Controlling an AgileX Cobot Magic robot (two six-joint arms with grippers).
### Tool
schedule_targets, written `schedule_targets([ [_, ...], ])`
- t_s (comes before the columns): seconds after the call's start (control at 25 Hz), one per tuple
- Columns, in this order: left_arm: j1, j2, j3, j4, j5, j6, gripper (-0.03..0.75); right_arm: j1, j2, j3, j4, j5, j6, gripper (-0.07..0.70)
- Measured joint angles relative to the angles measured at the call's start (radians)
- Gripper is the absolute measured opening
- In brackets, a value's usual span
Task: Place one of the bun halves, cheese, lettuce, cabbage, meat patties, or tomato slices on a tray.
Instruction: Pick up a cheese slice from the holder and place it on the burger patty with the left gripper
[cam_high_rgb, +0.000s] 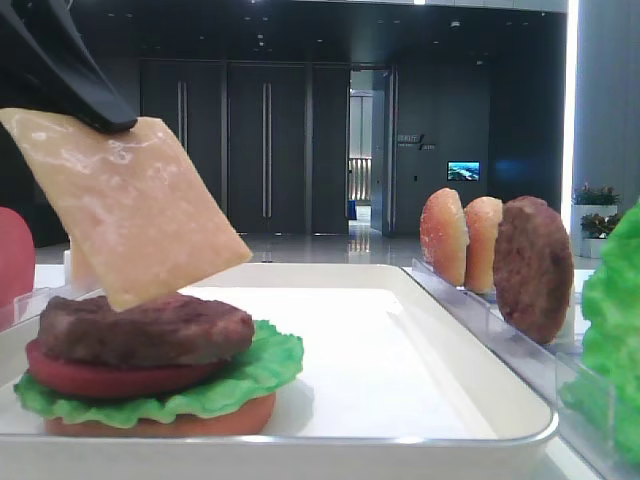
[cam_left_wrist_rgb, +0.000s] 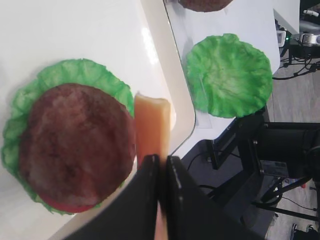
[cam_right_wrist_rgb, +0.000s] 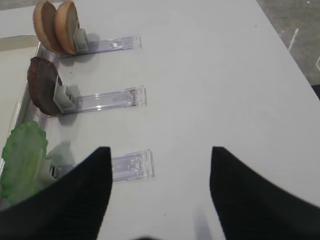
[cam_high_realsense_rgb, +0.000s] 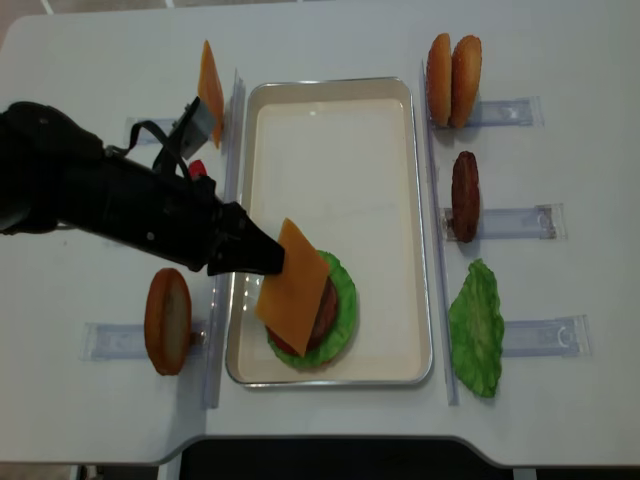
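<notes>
My left gripper (cam_high_realsense_rgb: 268, 256) is shut on one edge of a pale orange cheese slice (cam_high_realsense_rgb: 295, 290). The cheese (cam_high_rgb: 130, 210) hangs tilted, and its low corner reaches the top of a brown meat patty (cam_high_rgb: 145, 330). That patty lies on a red tomato slice (cam_high_rgb: 100, 380), ruffled lettuce (cam_high_rgb: 270, 365) and a flat bun base (cam_high_rgb: 160, 425), stacked in the near left part of the white tray (cam_high_realsense_rgb: 340, 150). In the left wrist view the cheese (cam_left_wrist_rgb: 152, 120) shows edge-on between the shut fingers (cam_left_wrist_rgb: 150, 170), beside the patty (cam_left_wrist_rgb: 75, 145). My right gripper (cam_right_wrist_rgb: 160, 150) is open over bare table, holding nothing.
Clear racks right of the tray hold two bun halves (cam_high_realsense_rgb: 453, 80), a patty (cam_high_realsense_rgb: 465, 195) and a lettuce leaf (cam_high_realsense_rgb: 478, 325). Left of the tray stand another cheese slice (cam_high_realsense_rgb: 210, 90) and a bun half (cam_high_realsense_rgb: 167, 320). The tray's far half is bare.
</notes>
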Motion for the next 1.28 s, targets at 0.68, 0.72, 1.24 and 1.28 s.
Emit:
schedule_targets([
  [0.68, 0.000, 0.044, 0.000, -0.069, 0.006, 0.110, 0.015, 0.000, 0.000, 0.000, 0.000, 0.000, 0.000, 0.413],
  [0.72, 0.000, 0.046, 0.000, -0.073, 0.008, 0.116, 0.015, 0.000, 0.000, 0.000, 0.000, 0.000, 0.000, 0.413],
  [1.24, -0.013, 0.072, 0.000, -0.054, 0.026, 0.111, 0.015, 0.000, 0.000, 0.000, 0.000, 0.000, 0.000, 0.413],
  [1.28, -0.013, 0.073, 0.000, -0.039, 0.026, 0.104, 0.015, 0.000, 0.000, 0.000, 0.000, 0.000, 0.000, 0.413],
])
